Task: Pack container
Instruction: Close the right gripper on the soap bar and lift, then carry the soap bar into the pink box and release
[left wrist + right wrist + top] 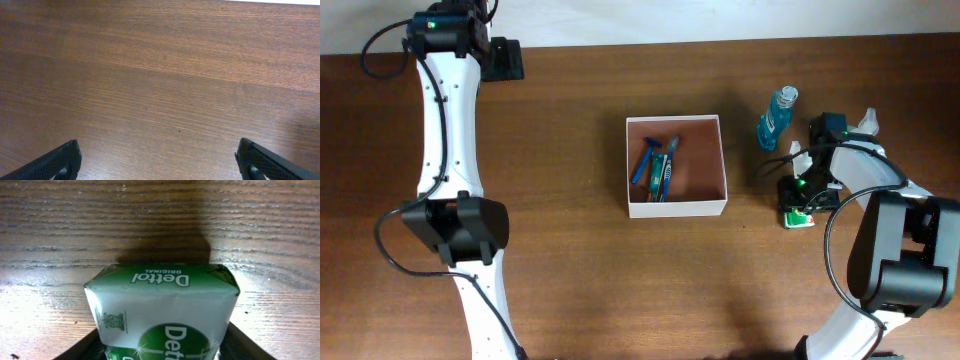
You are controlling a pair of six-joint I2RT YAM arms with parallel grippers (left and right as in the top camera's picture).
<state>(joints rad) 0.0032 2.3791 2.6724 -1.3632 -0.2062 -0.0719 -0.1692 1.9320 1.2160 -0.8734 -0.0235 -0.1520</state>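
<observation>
I'm judging the square shallow white-walled box with the pinkish-brown floor (pixel 677 208) to be light and thin-sided. A nudge would probably slide it on the brown wooden table (pixel 570 270), and a hard pinch could buckle a wall. It sits at the middle of the table, open side up. A few slim blue-handled toiletries (pixel 657 167) lie in its left half and the right half is bare. If I had to shift it, I'd pinch one wall at mid-length from above, gently.

The green-and-white wrapped soap bar (pixel 162 315) lies on the table, well to the right of the box and near a clear blue plastic bottle (pixel 776 120). It looks stiff and blocky, but the glossy wrapper may be slippery, so I'd hold it across its narrow sides.

The right gripper (pixel 801 196) is directly over the soap bar. In the wrist view its dark fingers (pixel 240 342) sit close against both flanks of the pack, but I cannot tell whether they are actually squeezing it. The left gripper (pixel 159 160) is parked at the far left corner with its jaws spread wide over bare wood, holding nothing.

On the wrapper's end flap I read "Dettol ORIGINAL", upside down from this angle. A larger white "Det…" runs off the frame on the face below it. A small emblem beside that is too fine to read.
</observation>
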